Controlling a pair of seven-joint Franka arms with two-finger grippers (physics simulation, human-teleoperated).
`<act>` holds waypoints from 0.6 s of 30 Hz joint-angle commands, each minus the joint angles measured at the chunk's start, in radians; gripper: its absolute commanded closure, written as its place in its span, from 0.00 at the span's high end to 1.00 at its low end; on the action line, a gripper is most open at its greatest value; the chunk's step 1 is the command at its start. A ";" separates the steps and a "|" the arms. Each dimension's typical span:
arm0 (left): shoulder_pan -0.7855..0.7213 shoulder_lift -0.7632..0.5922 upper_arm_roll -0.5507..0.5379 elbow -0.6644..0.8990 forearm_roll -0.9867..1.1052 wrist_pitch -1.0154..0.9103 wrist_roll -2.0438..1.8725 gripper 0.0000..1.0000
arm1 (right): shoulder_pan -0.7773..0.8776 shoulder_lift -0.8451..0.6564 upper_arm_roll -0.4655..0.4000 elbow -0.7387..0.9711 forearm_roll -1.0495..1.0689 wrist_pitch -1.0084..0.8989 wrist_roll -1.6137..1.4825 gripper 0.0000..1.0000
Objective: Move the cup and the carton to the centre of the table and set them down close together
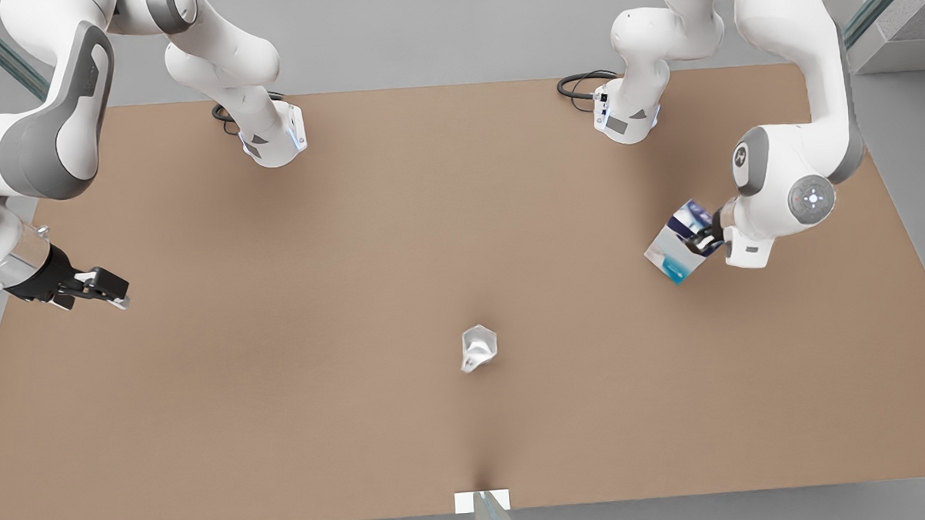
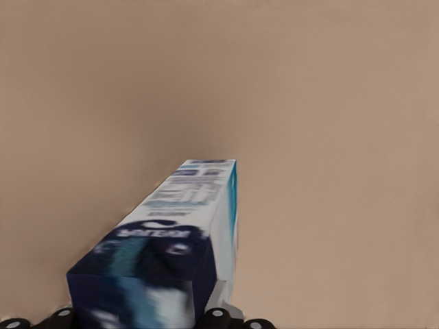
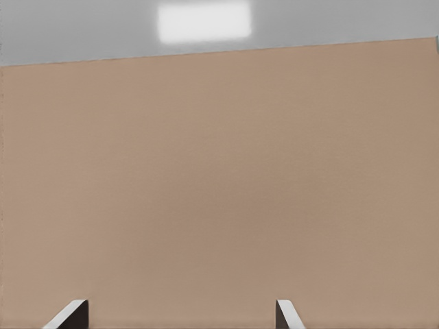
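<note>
Your left hand [image 1: 700, 240] grips the carton [image 1: 679, 243], lifted and tilted at the front view's right, well apart from the cup [image 1: 479, 347] near the bench [image 1: 357, 333] centre. Your right hand [image 1: 110, 291] waits, fingers wide. The carton's placing beside the cup remains.

Left gripper [image 1: 700, 242] clamped at front view's right; right gripper [image 1: 110, 291] open, opposite.

My left gripper [image 1: 699, 241] is mostly buried behind the carton [image 1: 681, 242]. Its print's too smeared to read from the wrist cam.
</note>
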 commanded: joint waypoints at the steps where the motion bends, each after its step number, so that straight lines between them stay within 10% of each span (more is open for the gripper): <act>1: -0.077 0.022 -0.044 0.035 -0.125 0.001 -0.098 0.48 | -0.001 -0.002 0.000 0.002 0.001 0.002 -0.002 1.00; 7: -0.388 0.432 -0.162 0.586 -0.185 0.014 -0.905 0.53 | -0.001 0.001 0.000 -0.002 -0.001 0.005 -0.002 1.00; 18: -0.396 0.475 -0.164 0.517 -0.185 0.152 -0.861 0.66 | 0.007 0.008 0.000 0.000 0.001 0.006 -0.002 1.00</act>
